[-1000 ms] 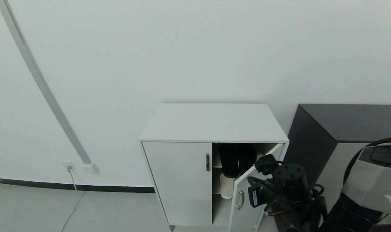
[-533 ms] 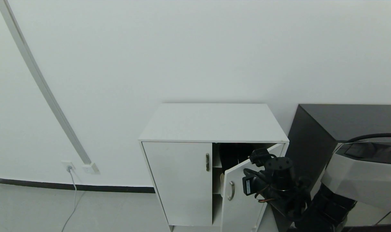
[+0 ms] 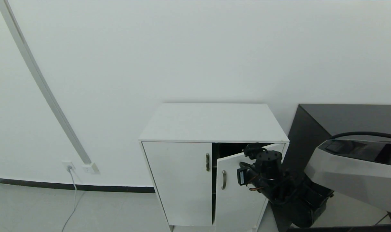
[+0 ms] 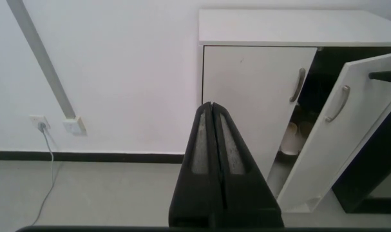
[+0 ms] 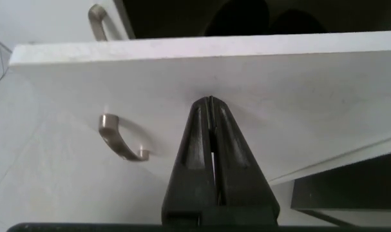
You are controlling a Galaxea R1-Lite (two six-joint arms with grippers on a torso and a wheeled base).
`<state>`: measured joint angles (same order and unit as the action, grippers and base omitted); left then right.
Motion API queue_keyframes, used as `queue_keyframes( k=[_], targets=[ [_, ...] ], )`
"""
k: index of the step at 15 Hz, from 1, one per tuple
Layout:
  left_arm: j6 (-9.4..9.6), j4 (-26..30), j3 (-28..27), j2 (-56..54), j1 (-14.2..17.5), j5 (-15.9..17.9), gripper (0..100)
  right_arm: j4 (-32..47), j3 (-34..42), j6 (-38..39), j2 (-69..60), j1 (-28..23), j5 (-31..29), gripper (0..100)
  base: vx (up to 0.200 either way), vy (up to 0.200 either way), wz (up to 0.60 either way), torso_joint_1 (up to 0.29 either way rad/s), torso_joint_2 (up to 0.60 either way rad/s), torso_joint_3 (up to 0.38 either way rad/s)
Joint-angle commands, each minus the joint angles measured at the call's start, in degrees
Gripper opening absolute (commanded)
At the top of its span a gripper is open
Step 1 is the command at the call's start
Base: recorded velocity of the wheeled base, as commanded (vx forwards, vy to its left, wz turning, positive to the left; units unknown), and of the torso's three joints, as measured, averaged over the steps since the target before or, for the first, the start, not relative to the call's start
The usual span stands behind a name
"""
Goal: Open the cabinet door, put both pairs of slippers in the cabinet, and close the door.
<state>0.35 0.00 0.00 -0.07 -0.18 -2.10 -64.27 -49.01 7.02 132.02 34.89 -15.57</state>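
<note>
Right wrist view: your right gripper [image 5: 211,100] — fingers together — is touching the white wooden cabinet door [image 5: 305,90] at its tips; left gripper [image 4: 212,106] is hovering closed.

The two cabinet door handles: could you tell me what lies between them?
In the head view, a narrow dark gap into the cabinet, between the left handle and the right handle.

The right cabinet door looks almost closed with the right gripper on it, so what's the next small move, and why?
Probably press the right door inward until it sits flush with the left door. It stands slightly ajar, with a dark gap between them, and the right gripper, fingers shut, touches its outer face.
</note>
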Motion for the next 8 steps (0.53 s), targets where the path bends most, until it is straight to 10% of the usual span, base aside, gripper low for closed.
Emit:
queue_keyframes(
  k=[1, 8],
  targets=[
    [0.0, 0.0, 0.0, 0.1, 0.0, 0.0, 0, 0.5, -2.3, 0.0, 1.7, -0.4, 0.0, 0, 0.0, 0.0, 0.0, 0.0, 0.0, 0.0],
    [0.0, 0.0, 0.0, 0.1, 0.0, 0.0, 0, 4.2, -8.0, -0.1, 3.8, -2.5, 0.0, 0, 0.0, 0.0, 0.0, 0.0, 0.0, 0.0]
  ],
)
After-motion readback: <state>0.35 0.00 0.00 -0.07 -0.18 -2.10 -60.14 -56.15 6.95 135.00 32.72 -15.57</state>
